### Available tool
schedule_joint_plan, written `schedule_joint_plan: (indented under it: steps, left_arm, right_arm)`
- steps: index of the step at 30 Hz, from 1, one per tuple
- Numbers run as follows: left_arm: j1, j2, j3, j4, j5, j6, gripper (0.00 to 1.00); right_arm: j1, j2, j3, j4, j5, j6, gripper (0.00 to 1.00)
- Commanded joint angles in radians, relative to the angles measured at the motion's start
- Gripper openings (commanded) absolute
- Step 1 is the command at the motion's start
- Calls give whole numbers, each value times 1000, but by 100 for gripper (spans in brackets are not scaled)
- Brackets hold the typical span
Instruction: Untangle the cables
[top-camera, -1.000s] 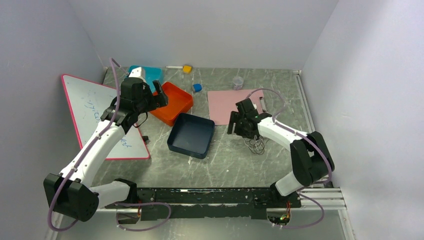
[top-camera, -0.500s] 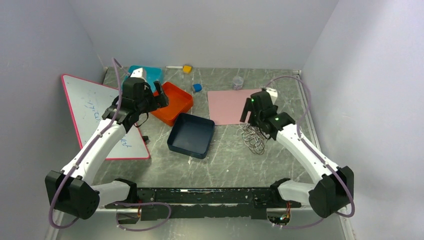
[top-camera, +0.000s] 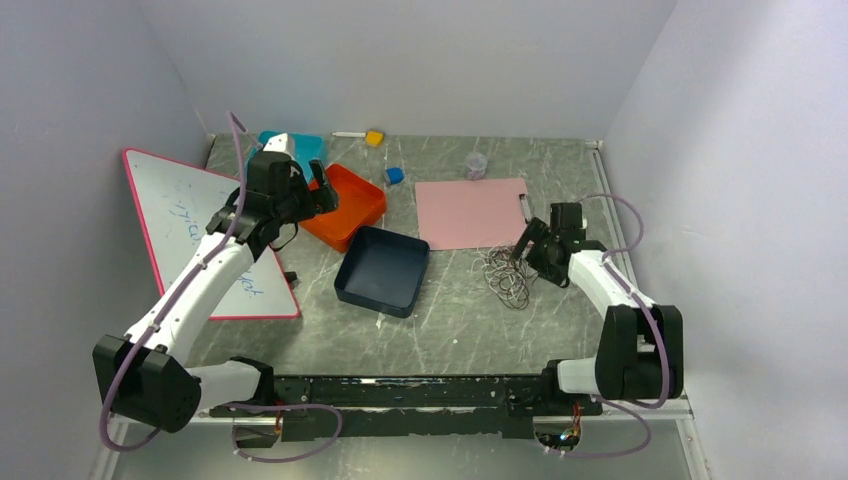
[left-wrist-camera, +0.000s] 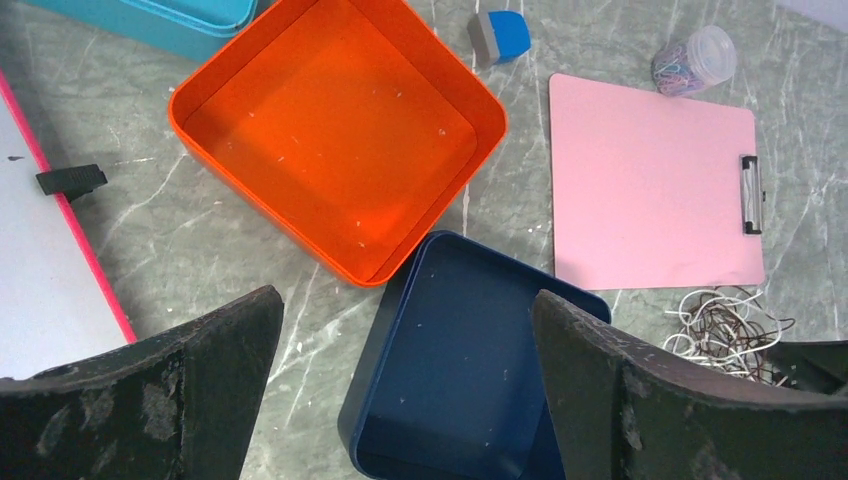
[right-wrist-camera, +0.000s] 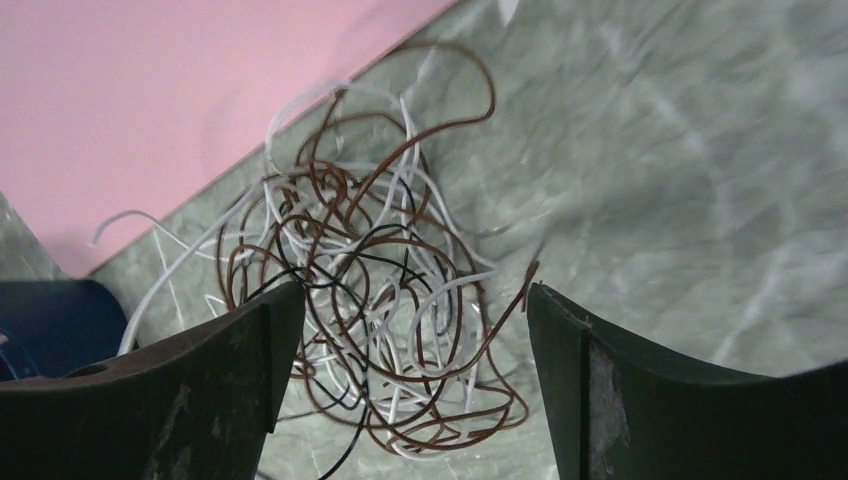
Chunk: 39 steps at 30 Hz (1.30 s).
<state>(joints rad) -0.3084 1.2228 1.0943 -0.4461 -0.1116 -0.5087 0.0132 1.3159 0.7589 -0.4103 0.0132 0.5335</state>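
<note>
The cables (top-camera: 507, 275) lie in one small tangle of white, brown and black wires on the grey table, just below the pink clipboard (top-camera: 472, 212). In the right wrist view the tangle (right-wrist-camera: 385, 300) sits between my open fingers, and nothing is gripped. My right gripper (top-camera: 525, 253) is open, low over the tangle. My left gripper (top-camera: 322, 190) is open and empty, held high over the orange tray (top-camera: 345, 205). The tangle also shows in the left wrist view (left-wrist-camera: 725, 325) at the right edge.
A navy tray (top-camera: 383, 270) stands left of the tangle, touching the orange tray. A whiteboard (top-camera: 195, 225) lies at the left. A teal box (top-camera: 300, 150), a blue eraser (top-camera: 395, 176), a yellow block (top-camera: 374, 138) and a jar (top-camera: 476, 165) stand at the back.
My right arm swung right and outward, and its gripper is now low over the tangle. The tangle now lies mostly in view. My left arm has barely moved.
</note>
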Motion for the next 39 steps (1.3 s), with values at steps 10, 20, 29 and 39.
schedule_joint_plan:
  steps: [10, 20, 29, 39]
  left_arm:
    - [11, 28, 27, 38, 117, -2, 99]
    - [11, 11, 20, 32, 121, 21, 99]
    - [-20, 59, 47, 152, 319, 124, 95]
    - [-223, 402, 292, 186, 421, 285, 87]
  right_arm:
    - [197, 123, -38, 253, -237, 93, 83]
    - [300, 77, 72, 115, 30, 45, 89]
    - [300, -72, 135, 63, 82, -78, 90]
    - [300, -126, 68, 141, -50, -50, 87]
